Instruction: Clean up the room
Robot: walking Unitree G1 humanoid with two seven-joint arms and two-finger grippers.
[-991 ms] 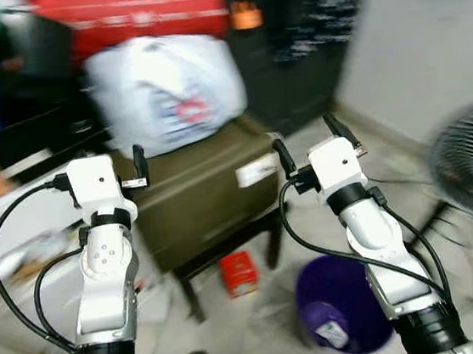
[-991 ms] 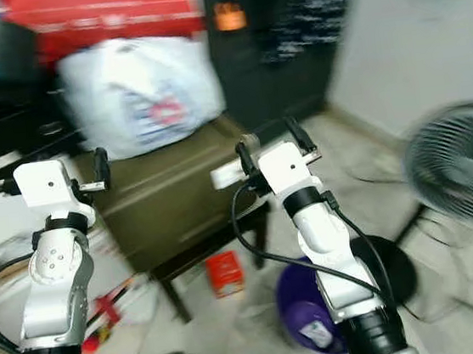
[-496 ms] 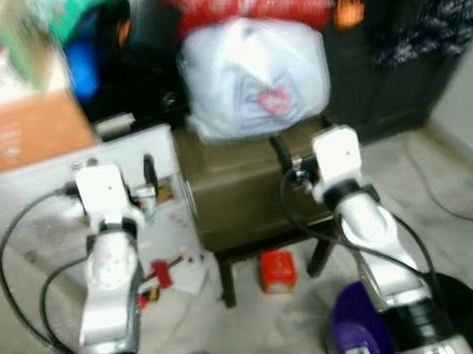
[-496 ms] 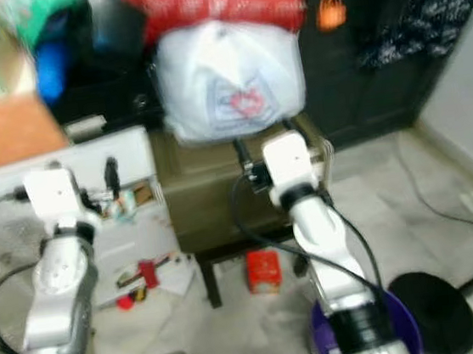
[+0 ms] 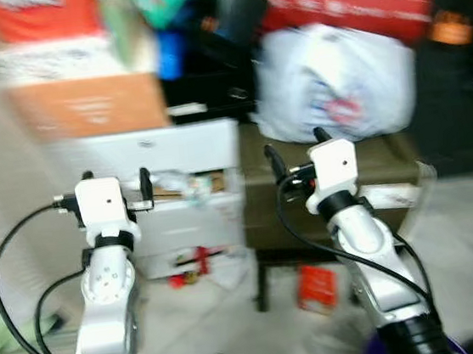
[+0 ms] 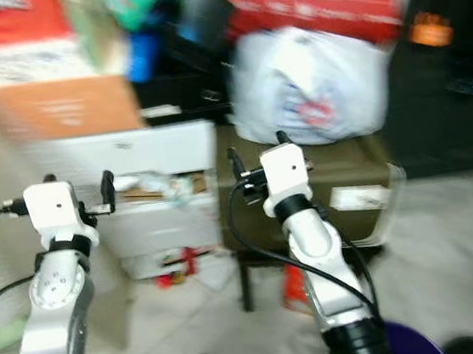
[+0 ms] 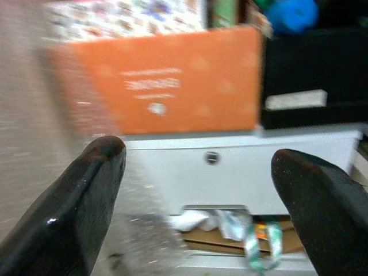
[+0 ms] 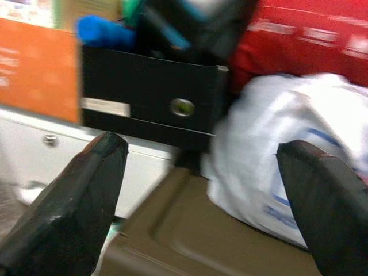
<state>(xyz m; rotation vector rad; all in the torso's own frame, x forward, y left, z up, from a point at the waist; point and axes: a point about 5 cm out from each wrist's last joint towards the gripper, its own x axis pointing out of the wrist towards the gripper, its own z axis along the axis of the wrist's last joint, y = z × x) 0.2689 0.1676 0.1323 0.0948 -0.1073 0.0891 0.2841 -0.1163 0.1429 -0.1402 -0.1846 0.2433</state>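
White drawer unit [image 5: 190, 201] straight ahead of my left end effector [image 5: 114, 182], its fingers spread wide and holding nothing. Red scraps [image 5: 189, 266] lie on the floor below that unit, lower than both arms, nearer my left. My right end effector [image 5: 295, 151], also wide open and empty, points over the olive case [image 5: 342, 199] beside the unit.

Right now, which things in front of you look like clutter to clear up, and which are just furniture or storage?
To clear up:
red carton on the floor
red scraps beneath the white drawer unit
paper on the floor

Storage, leave:
olive trunk
white plastic bag
orange box
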